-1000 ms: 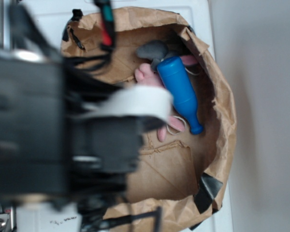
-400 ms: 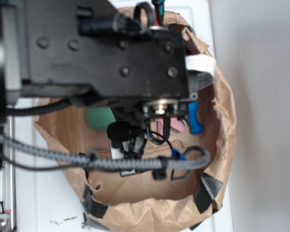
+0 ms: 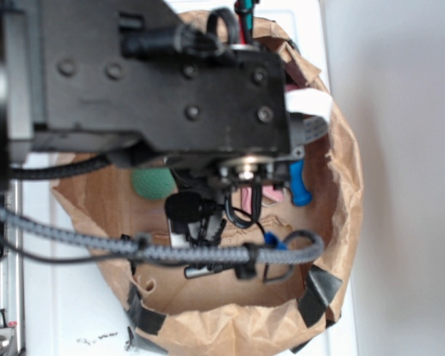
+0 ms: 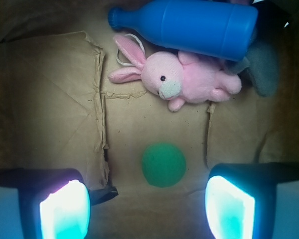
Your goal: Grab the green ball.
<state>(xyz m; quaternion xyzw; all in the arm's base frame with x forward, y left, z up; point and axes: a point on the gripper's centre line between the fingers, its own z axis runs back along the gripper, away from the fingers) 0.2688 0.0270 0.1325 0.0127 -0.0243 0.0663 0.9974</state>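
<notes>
We saw a big brown paper bag (image 3: 341,185) with a blue bottle (image 4: 189,27) and a pink bunny (image 4: 182,82) lying side by side inside. The green ball (image 4: 163,165) sat alone on the bag's floor below the bunny. Our gripper (image 4: 147,209) hung wide open, holding nothing, with the ball just ahead between its two fingers.

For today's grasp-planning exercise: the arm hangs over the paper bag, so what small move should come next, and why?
Probably a short, straight descent. In the wrist view the green ball lies free on the paper bag's floor, about centred between the open tool's fingers, clear of the pink plush bunny and blue bottle, and the fingers do not yet flank it.
</notes>
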